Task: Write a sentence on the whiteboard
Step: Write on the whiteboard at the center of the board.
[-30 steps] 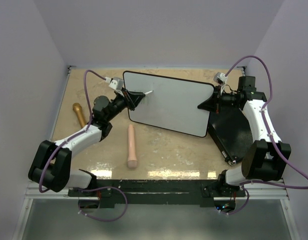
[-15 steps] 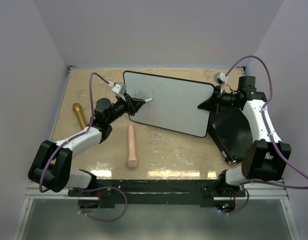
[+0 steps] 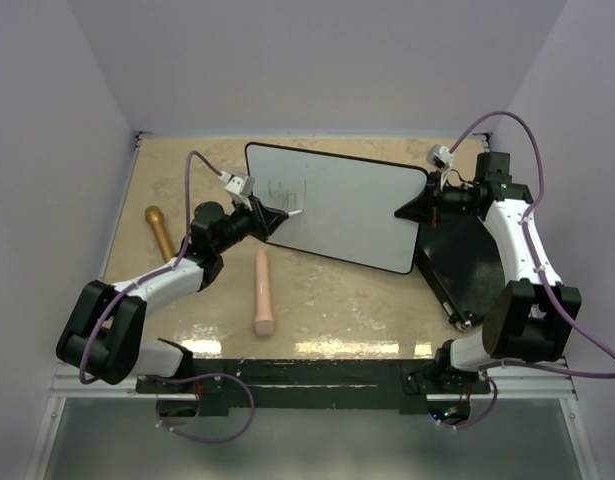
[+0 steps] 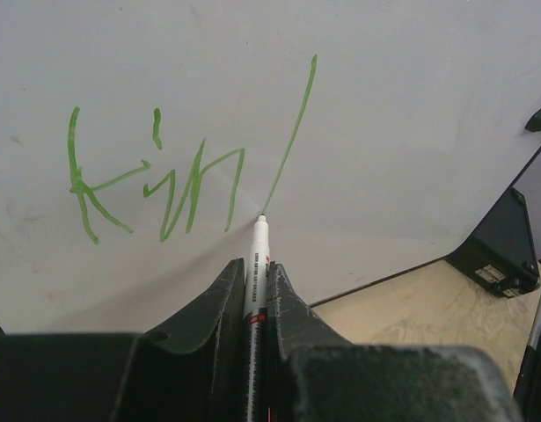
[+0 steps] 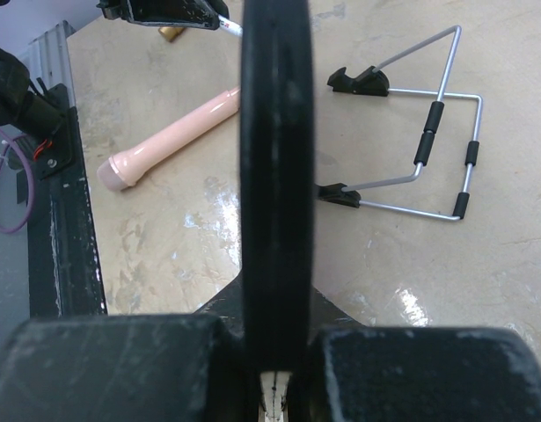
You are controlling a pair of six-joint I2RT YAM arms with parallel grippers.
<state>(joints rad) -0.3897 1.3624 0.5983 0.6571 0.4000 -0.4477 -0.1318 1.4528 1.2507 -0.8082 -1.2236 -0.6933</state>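
The whiteboard (image 3: 337,205), glossy and black-rimmed, is gripped at its right edge by the right tool (image 3: 412,211). The left tool (image 4: 255,269) pinches a slim white marker (image 4: 258,244), its tip touching the board at the end of the thin green sentence (image 4: 164,180), which reads "kin" plus a long stroke. The board sits far-centre on the mottled beige desk (image 3: 327,300).

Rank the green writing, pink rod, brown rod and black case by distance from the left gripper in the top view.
1. green writing, on the whiteboard just beyond the left gripper.
2. pink rod, nearer the arm bases.
3. brown rod, off to the left.
4. black case, at the far right.
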